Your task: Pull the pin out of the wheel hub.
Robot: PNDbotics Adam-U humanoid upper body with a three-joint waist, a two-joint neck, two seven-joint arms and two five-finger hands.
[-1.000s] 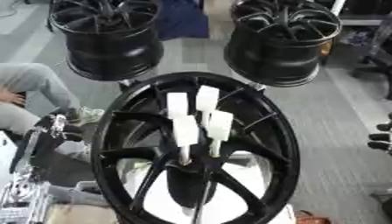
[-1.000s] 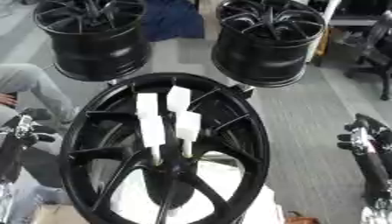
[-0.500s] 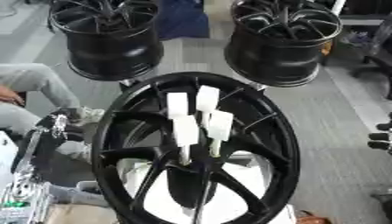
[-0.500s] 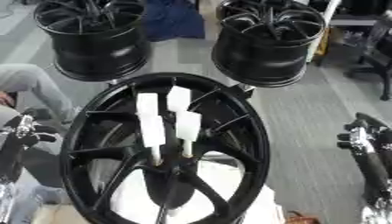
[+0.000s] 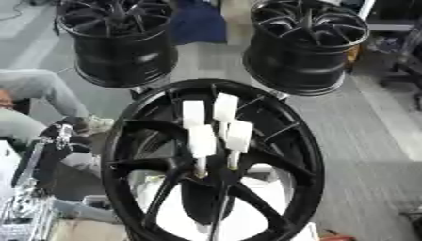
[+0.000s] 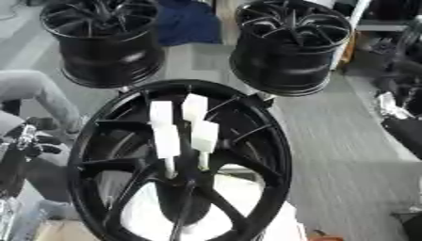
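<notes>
A large black wheel hub [image 5: 132, 155] stands tilted before me, filling the middle of both views. Several pins with white rectangular heads [image 5: 202, 140] stick up out of its centre, close together; the front two show thin shafts going down into the hub. My left hand [image 5: 51, 149] rests at the left edge beside the rim, fingers level and relaxed, holding nothing. My right hand [image 6: 397, 116] shows blurred at the right edge of the right eye view, well clear of the hub. Neither hand touches a pin.
Two more black wheels stand behind the hub, one at the back left [image 5: 124, 44] and one at the back right [image 5: 306, 47]. A white surface [image 5: 263, 200] shows through the spokes. Grey floor [image 5: 362, 141] lies to the right.
My right hand has risen along the right edge of the right eye view. The hub, the pins and my left hand have stayed where they were.
</notes>
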